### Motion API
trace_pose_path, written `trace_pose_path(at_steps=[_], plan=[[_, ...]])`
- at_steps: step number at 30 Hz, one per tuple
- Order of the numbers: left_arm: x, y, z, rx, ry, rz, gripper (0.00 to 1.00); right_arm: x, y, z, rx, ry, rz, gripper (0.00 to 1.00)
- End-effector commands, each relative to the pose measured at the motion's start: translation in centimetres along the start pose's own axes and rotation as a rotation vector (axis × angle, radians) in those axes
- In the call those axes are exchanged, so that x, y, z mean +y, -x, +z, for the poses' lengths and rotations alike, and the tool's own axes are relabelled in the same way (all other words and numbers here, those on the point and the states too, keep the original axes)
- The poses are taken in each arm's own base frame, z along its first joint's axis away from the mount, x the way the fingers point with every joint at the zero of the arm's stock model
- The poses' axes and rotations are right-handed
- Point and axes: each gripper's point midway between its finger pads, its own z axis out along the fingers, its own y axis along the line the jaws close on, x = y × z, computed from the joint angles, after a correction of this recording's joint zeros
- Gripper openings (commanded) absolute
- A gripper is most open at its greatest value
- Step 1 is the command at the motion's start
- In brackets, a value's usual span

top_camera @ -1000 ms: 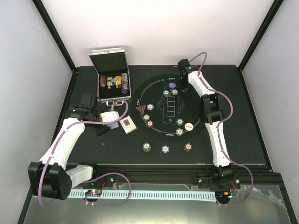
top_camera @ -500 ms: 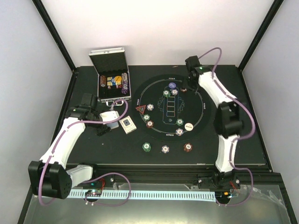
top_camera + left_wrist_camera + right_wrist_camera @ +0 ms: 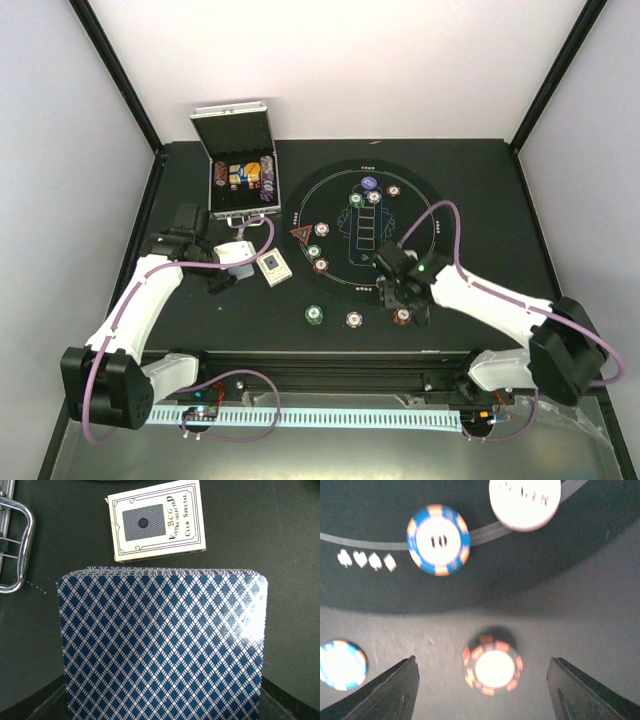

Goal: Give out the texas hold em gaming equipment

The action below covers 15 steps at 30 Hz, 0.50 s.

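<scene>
My left gripper point(image 3: 226, 264) is shut on a deck of playing cards point(image 3: 162, 645) with blue diamond backs; the deck fills the left wrist view and hides the fingers. Just beyond it lies a white card box point(image 3: 157, 527). My right gripper point(image 3: 482, 661) hangs open over a brown-red chip stack point(image 3: 492, 666), which sits on the table between the fingers without touching them. That stack point(image 3: 402, 316) lies off the mat's near edge. Beside it are a white chip point(image 3: 354, 320) and a green chip point(image 3: 316, 314). A white button point(image 3: 525, 502) and a blue chip point(image 3: 438, 540) lie on the mat.
The round black mat point(image 3: 340, 200) carries several chips and a red triangle token point(image 3: 301, 237). An open silver case point(image 3: 240, 170) stands at the back left, its handle point(image 3: 15, 550) near the deck. The card box point(image 3: 273, 267) lies left of the mat.
The right arm swung from the mat's far side back to the near edge, above the brown-red stack, jaws widening. A reddish chip now lies at the far side. The left arm is still.
</scene>
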Motion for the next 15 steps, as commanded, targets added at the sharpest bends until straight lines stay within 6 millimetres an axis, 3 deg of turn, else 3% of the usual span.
trace_pose_path(at_steps=[1,5,15], plan=[[0.7,0.4,-0.6,-0.015,0.042,0.032,0.02,-0.2,-3.3,0.0,-0.009,0.022,0.113,0.73],[0.8,0.4,-0.5,-0.01,0.043,0.036,0.02,0.1,-5.2,1.1,0.035,0.037,0.098,0.73],[0.8,0.4,-0.7,-0.009,0.046,0.041,0.02,-0.3,-6.2,3.4,0.081,-0.029,0.054,0.71]])
